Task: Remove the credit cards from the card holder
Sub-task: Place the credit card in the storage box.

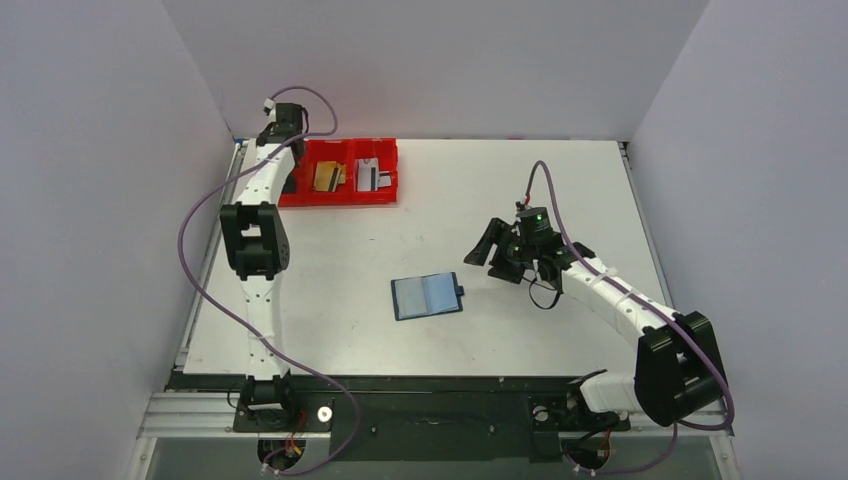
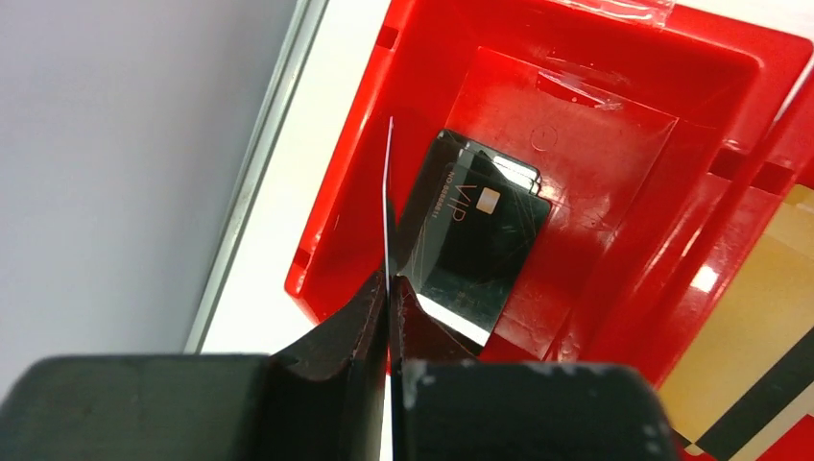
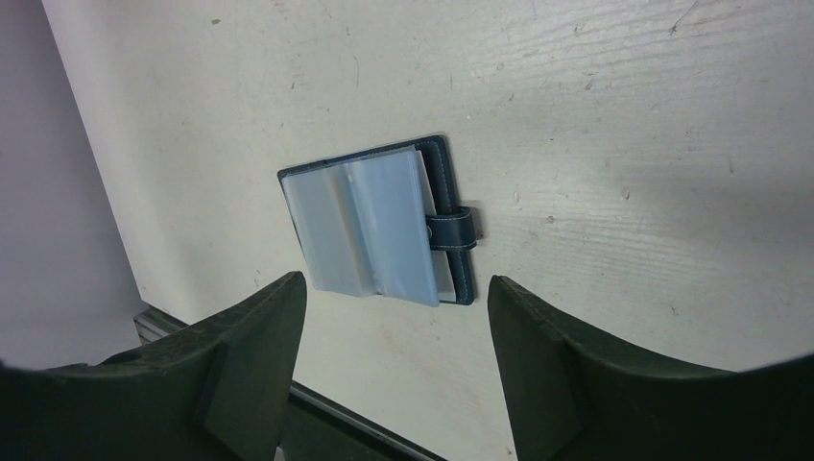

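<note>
Bright, even overhead light fills the top view, shadows faint. In the left wrist view glare streaks the red tray (image 2: 614, 125) and the glossy black card (image 2: 475, 245); the foreground blurs. Right wrist corners darken, edges bowing
</note>
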Robot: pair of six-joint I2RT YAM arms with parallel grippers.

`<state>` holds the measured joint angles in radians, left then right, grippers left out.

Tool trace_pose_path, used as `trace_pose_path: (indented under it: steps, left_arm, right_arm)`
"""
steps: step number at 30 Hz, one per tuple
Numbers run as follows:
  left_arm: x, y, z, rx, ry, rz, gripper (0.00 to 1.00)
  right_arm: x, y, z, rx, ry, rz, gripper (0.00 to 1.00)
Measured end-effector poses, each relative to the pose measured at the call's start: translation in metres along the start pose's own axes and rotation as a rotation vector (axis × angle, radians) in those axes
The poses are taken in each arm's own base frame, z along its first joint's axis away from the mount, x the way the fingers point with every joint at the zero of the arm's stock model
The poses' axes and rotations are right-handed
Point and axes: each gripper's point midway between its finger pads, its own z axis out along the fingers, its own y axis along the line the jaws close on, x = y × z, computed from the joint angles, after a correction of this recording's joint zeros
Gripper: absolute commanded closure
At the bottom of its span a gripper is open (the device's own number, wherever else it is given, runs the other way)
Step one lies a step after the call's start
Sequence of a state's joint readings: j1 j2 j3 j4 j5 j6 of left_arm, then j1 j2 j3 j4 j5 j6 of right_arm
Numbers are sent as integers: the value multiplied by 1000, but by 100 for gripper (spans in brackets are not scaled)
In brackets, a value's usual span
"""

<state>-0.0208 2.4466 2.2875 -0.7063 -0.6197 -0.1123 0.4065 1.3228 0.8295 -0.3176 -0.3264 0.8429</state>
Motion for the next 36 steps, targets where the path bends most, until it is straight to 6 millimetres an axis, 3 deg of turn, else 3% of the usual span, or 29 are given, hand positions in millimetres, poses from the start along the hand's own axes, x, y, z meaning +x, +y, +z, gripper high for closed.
trace_pose_path:
  steps: [8,17,21,25,32,36]
  left_arm:
    - [5,7,18,66,34,-40,100]
    - [19,-9,33,103,62,-29,100]
    - [15,-9,32,109,54,-40,80]
    - [16,-11,32,122,58,-48,70]
    - [13,-18,26,171,61,-65,61]
    - [-2,-18,10,219,37,-91,60]
  right_arm:
    - [0,-2,3,7,8,-8,35]
    - [0,-2,3,7,8,-18,35]
    - [0,-2,3,7,8,-18,35]
    - [0,-2,3,7,8,-18,35]
    - [0,-2,3,8,8,-18,35]
    - [1,-2,3,7,9,-19,35]
